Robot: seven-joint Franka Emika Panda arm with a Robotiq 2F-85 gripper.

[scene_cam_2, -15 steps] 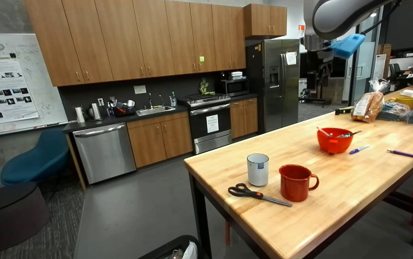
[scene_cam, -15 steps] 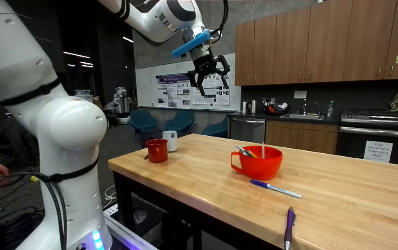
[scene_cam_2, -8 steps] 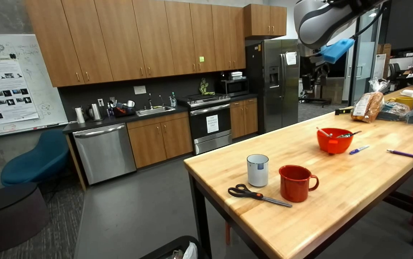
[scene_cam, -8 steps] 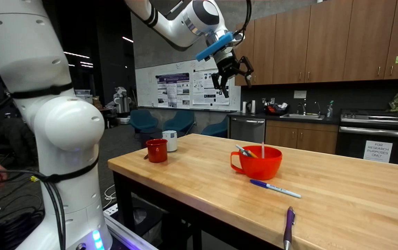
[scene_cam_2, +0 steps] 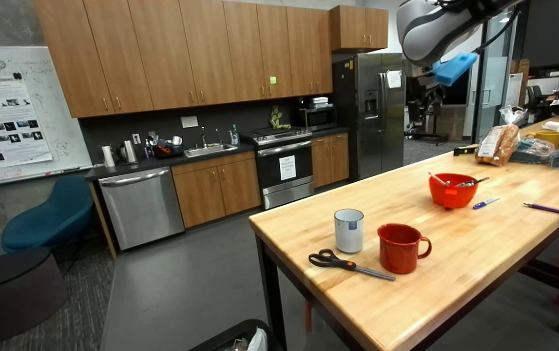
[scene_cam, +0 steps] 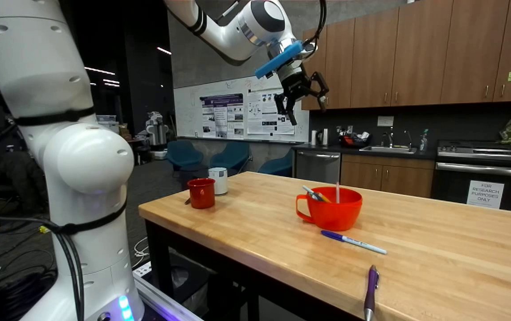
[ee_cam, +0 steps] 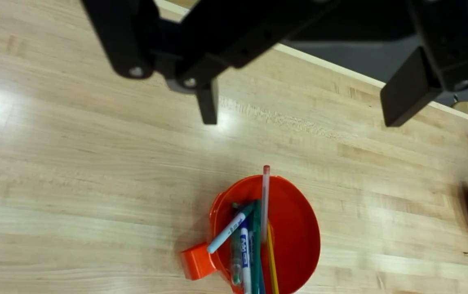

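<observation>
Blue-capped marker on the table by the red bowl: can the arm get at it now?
Probably yes: the gripper is open and empty above the table, and nothing lies over the marker. The red bowl close by might leave little room on one side.

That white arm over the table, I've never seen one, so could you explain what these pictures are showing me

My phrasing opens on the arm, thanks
That's a robot arm, ending in a black claw. Two views come from cameras standing outside the robot, in different places; the close-up comes from a camera on its wrist, looking down past the claw. On the wooden table sits an orange-red bowl with a handle, holding pens. A blue-capped marker lies by it, and a purple pen lies nearer the table's edge. Toward one end are a red mug, a white cup and scissors. The claw hangs open above the table, holding nothing.
</observation>
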